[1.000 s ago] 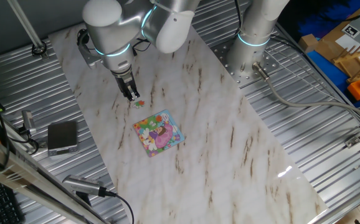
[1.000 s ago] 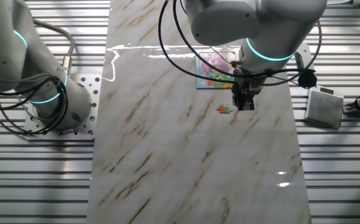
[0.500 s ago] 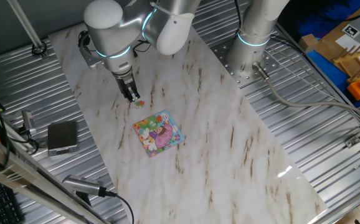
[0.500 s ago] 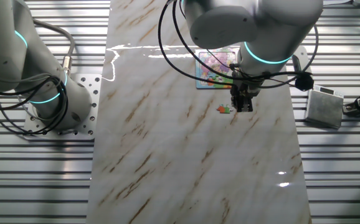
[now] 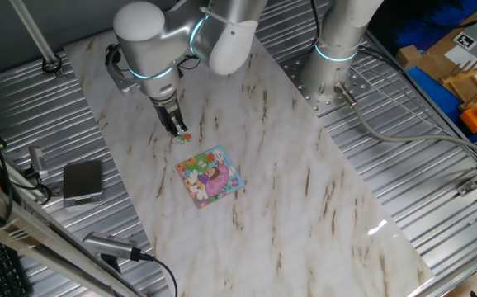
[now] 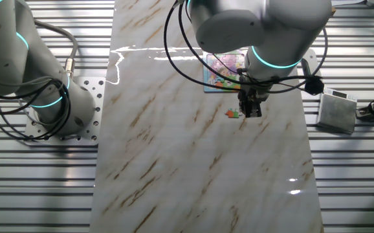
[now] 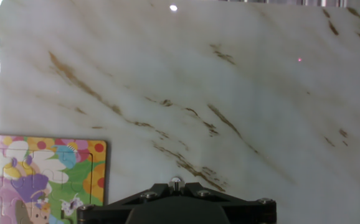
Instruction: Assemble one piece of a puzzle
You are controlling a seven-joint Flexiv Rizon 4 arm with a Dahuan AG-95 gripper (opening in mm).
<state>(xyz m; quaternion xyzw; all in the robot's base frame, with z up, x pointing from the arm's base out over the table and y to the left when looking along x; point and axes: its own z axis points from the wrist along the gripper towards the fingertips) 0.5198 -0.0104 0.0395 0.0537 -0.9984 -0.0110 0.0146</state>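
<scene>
Piece (image 5: 183, 136): tiny, greenish w/ orange-red spots, flat on marble tabletop (image 5: 288, 165), just beside gripper (image 5: 176, 127) tip, apart from puzzle (image 5: 210, 176).
Puzzle: small square, colourful cartoon, light blue border; its corner shows at lower left in hand view.
Gripper: pointing down, low over tabletop near piece; fingers look close together, opening can't be told; nothing seen held.

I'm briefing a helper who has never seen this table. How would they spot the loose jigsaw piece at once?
On the pale marble-patterned tabletop, find the colourful square cartoon puzzle. Apart from it, beside the tips of the robot's black two-finger gripper, lies the tiny flat greenish piece with orange-red spots. It is far smaller than the puzzle and the only loose scrap there.
</scene>
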